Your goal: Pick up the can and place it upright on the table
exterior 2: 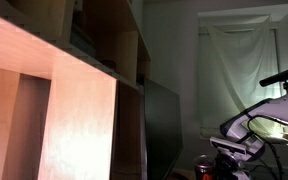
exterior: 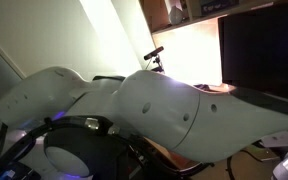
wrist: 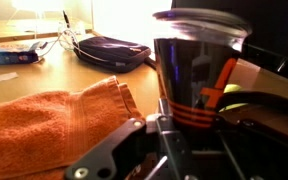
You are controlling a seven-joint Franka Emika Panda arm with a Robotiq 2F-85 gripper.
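Observation:
In the wrist view a dark can (wrist: pixel 199 60) with orange stripes near its base stands upright, close to the camera. My gripper (wrist: pixel 196 120) has a finger on each side of the can's lower part and looks shut on it. The can's bottom is hidden behind the fingers, so I cannot tell whether it touches the light brown wooden table (wrist: pixel 79 75). In the first exterior view the can and gripper are hidden; only the white arm (exterior: pixel 164 110) shows, and a part of it appears low at the right edge (exterior 2: pixel 259 125).
An orange towel (wrist: pixel 44 130) lies on the table left of the can. A dark pouch (wrist: pixel 114 50) and a blue box (wrist: pixel 9 55) lie further back. A yellow object (wrist: pixel 234 95) sits right of the can. A dark monitor (exterior: pixel 259 45) and wooden shelves (exterior 2: pixel 54 100) stand nearby.

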